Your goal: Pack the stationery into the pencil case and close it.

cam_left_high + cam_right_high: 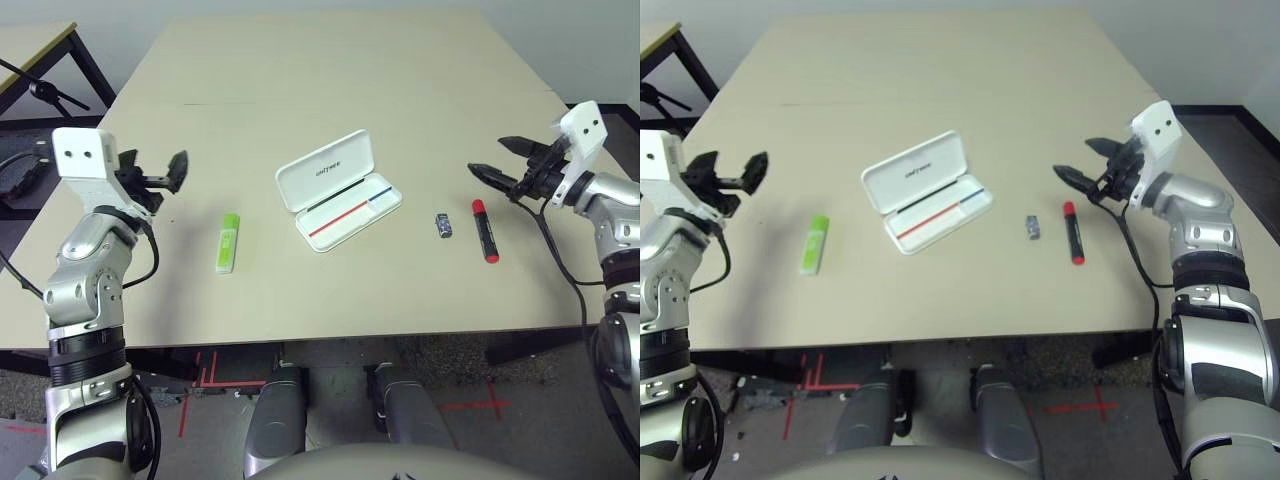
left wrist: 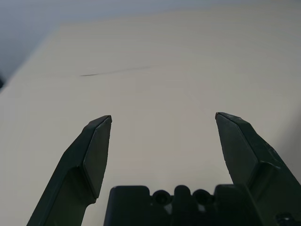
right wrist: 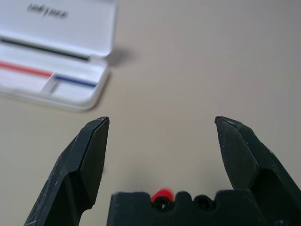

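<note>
The pencil case (image 1: 339, 190) is seen lying open near the middle of the beige surface (image 1: 330, 80), its lid (marked with dark lettering) folded back flat and a red and blue stripe showing in the tray. Nothing is seen inside it. To its left, well apart, the lime-green highlighter (image 1: 227, 243) lies on the surface. To its right lie the small dark-grey block (image 1: 444, 225) and, just beside that, the red marker (image 1: 484, 230), its capped end pointing away from the robot. The left tool (image 1: 158, 176) is held above the surface left of the highlighter, fingers spread and empty. The right tool (image 1: 505, 163) is held just beyond the marker, likewise spread wide and gripping nothing.
</note>
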Robot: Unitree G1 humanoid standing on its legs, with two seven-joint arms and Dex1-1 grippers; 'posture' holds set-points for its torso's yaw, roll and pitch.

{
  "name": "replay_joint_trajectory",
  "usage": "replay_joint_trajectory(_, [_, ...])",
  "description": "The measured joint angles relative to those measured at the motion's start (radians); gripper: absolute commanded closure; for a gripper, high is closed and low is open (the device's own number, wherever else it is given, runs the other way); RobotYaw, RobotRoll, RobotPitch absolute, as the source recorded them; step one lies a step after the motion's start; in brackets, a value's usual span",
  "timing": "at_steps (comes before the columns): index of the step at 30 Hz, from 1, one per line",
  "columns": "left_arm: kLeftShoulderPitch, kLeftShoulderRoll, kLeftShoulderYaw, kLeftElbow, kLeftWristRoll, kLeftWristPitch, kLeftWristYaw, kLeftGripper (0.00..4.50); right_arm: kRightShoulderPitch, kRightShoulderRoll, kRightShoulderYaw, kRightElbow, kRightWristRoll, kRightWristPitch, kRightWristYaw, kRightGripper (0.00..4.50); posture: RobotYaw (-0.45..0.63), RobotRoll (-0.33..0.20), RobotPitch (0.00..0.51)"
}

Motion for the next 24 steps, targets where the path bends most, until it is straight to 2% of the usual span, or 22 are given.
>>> replay_joint_trajectory(5, [0.043, 0.035, -0.069, -0.123, -0.031, 0.117, -0.059, 0.06, 0.014, -0.032, 0.044, -0.033, -0.021, 0.026, 0.095, 0.00, 0.10, 0.000, 0.098])
replay_joint_trajectory(15, [0.165, 0.145, -0.276, -0.380, -0.053, 0.261, -0.185, 0.06, 0.009, -0.024, 0.072, -0.025, -0.046, 0.017, 0.098, 0.00, 0.11, 0.000, 0.105])
replay_joint_trajectory(19, [0.163, 0.145, -0.357, -0.406, -0.048, 0.272, -0.196, 0.06, 0.009, -0.009, 0.077, -0.022, -0.058, 0.012, 0.094, 0.00, 0.12, 0.000, 0.112])
replay_joint_trajectory(24, [0.080, 0.135, -0.473, -0.354, 0.009, 0.255, -0.222, 0.06, 0.003, -0.001, 0.084, -0.008, -0.072, 0.003, 0.091, 0.00, 0.11, 0.000, 0.114])
